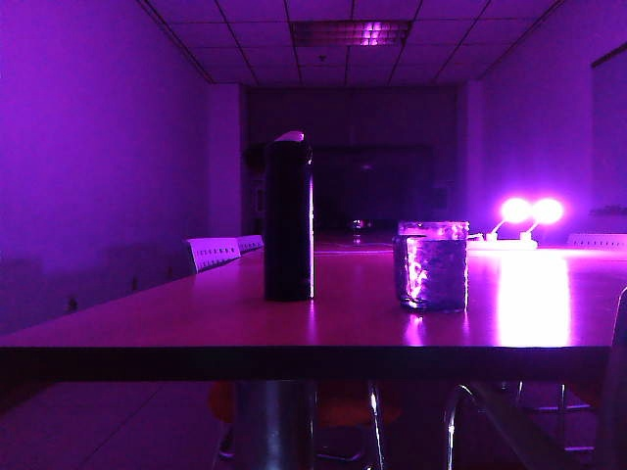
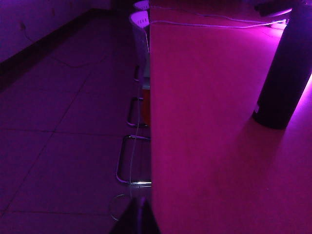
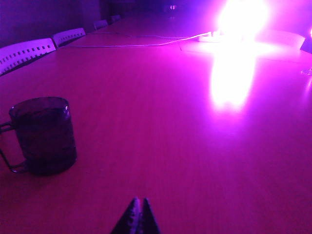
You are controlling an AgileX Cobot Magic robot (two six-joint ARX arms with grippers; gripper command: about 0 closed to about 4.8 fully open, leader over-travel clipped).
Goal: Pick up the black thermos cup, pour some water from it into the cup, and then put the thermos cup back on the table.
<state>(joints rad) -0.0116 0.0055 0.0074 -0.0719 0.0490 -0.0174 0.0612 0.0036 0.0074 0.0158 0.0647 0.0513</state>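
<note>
No writing or label can be read anywhere in the dim purple light. The black thermos cup (image 1: 289,217) stands upright on the table (image 1: 196,318), long axis vertical, lid up; the left wrist view cuts off its top. The cup (image 1: 431,265) stands well apart on its right. The left gripper (image 2: 138,214) and right gripper (image 3: 138,218) show only dark tips, pressed together, holding nothing.
</note>
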